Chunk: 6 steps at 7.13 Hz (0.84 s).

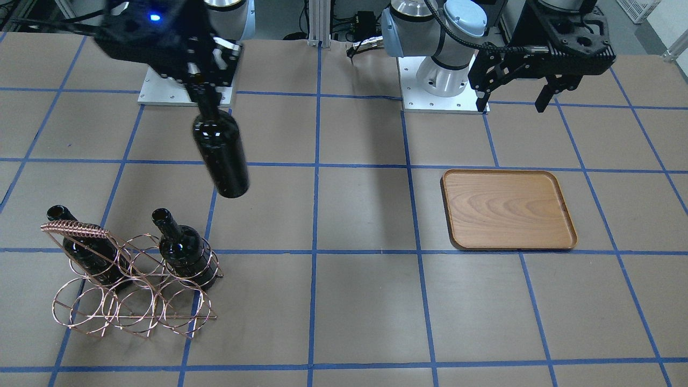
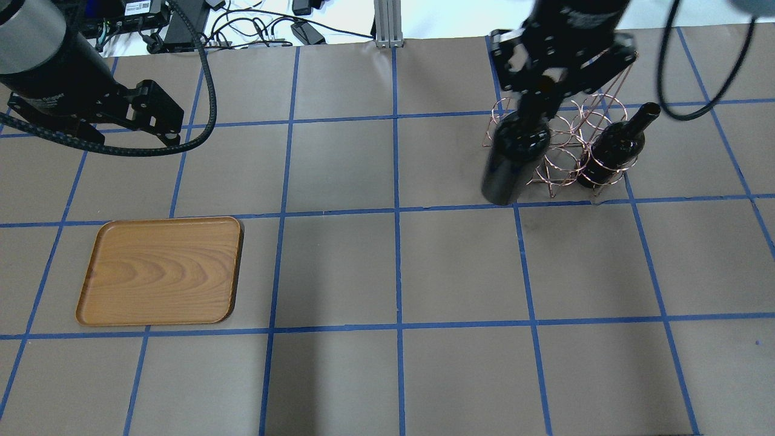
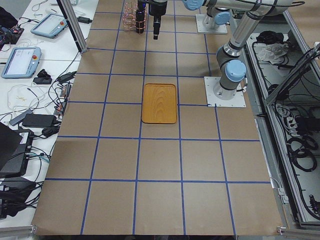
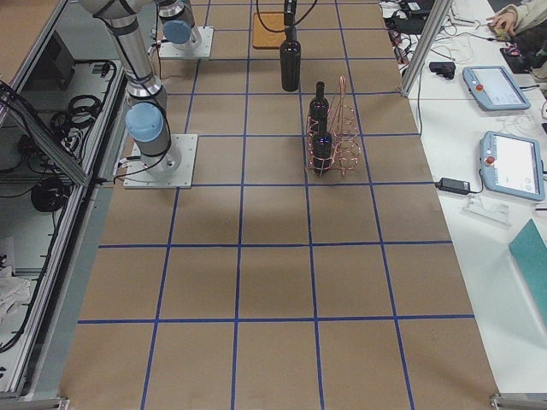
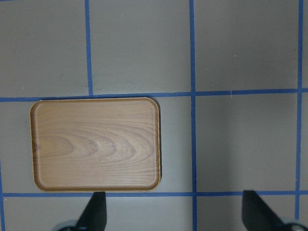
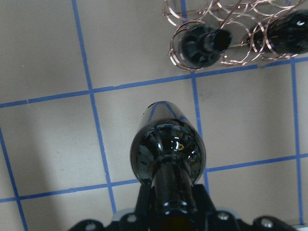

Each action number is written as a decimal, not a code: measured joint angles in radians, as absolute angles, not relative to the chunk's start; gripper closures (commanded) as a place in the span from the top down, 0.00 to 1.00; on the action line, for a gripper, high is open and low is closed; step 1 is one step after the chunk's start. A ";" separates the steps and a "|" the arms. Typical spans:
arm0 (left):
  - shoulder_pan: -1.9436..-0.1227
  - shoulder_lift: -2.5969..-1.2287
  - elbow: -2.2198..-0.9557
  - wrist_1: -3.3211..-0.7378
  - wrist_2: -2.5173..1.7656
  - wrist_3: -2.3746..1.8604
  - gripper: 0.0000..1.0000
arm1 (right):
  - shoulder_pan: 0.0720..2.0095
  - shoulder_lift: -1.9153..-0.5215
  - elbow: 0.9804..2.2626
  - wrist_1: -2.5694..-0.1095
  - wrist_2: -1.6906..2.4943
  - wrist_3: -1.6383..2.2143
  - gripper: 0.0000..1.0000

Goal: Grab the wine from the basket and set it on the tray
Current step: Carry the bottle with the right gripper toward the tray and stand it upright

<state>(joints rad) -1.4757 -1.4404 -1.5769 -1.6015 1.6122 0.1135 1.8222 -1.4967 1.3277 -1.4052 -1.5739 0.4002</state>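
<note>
The tray [image 2: 160,272] lies at left, the left claw [image 5: 174,211] released near it. The right claw [image 2: 536,100] grips the wine [image 2: 513,163] by its neck; it hangs upright, neck up, beside the basket [image 1: 131,279].

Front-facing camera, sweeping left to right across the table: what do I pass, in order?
basket → wine hanging by its neck from the right gripper → tray
</note>
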 measured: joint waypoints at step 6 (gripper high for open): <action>-1.476 -1.440 -1.577 -1.599 1.612 0.114 1.00 | 2.052 -1.295 1.429 -1.717 -1.577 0.620 0.13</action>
